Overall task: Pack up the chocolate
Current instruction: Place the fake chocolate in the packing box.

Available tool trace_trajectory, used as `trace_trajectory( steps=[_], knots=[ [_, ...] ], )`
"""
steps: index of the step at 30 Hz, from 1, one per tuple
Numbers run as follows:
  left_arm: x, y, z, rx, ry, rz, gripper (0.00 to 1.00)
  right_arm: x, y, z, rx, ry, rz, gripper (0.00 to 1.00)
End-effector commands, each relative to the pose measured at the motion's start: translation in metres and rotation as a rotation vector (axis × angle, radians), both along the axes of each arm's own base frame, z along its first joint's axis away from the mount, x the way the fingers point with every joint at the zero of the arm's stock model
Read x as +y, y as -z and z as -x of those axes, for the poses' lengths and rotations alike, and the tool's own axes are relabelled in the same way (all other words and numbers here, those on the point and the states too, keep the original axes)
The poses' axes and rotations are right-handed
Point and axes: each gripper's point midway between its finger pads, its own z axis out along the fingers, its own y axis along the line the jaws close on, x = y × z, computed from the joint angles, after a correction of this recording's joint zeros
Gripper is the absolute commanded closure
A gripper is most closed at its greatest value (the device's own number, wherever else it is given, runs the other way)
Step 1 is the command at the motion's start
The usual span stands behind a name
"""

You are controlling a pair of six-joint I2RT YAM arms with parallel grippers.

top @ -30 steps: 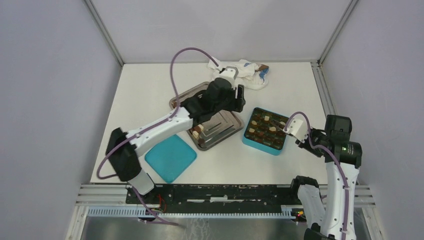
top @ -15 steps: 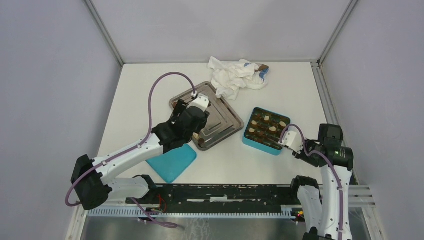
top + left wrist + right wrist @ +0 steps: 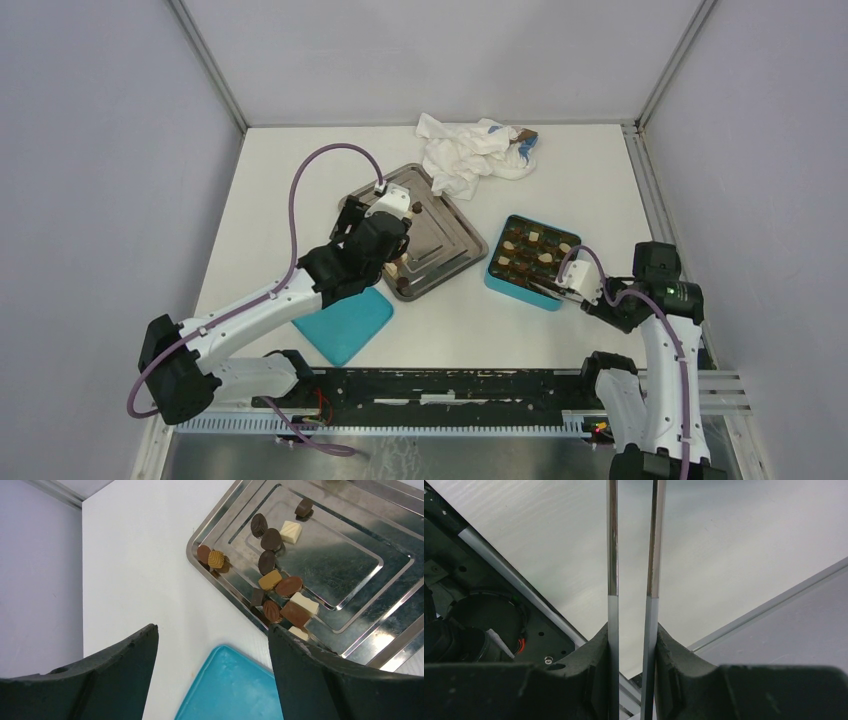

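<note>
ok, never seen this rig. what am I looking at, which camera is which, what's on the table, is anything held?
Two robot arms are bolted at the near edge of a white table. The wide picture comes from a fixed camera above and behind them. The other two come from a camera on each wrist.

On the table are a steel tray with loose chocolates, a teal box with more in its compartments, a flat teal lid and a crumpled white cloth.

The left hand is open and empty, near the tray's corner. The right hand grips thin metal tweezers by the box.
</note>
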Motion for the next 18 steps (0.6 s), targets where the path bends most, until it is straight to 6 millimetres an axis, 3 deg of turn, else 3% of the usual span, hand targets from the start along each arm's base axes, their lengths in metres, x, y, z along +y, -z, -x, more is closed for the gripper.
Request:
trace_trajectory(
  steps=[1, 8, 18],
  knots=[
    [0.004, -0.014, -0.005, -0.050, -0.005, -0.004, 0.14, 0.008, -0.002, -0.009, -0.028, -0.027, -0.041, 0.76],
    [0.004, -0.015, -0.005, -0.050, 0.001, 0.000, 0.14, 0.007, -0.007, -0.014, -0.029, -0.024, -0.046, 0.68],
    [0.004, -0.015, -0.005, -0.049, 0.003, 0.004, 0.14, 0.006, -0.017, -0.024, -0.058, -0.010, -0.048, 0.63]
  ],
)
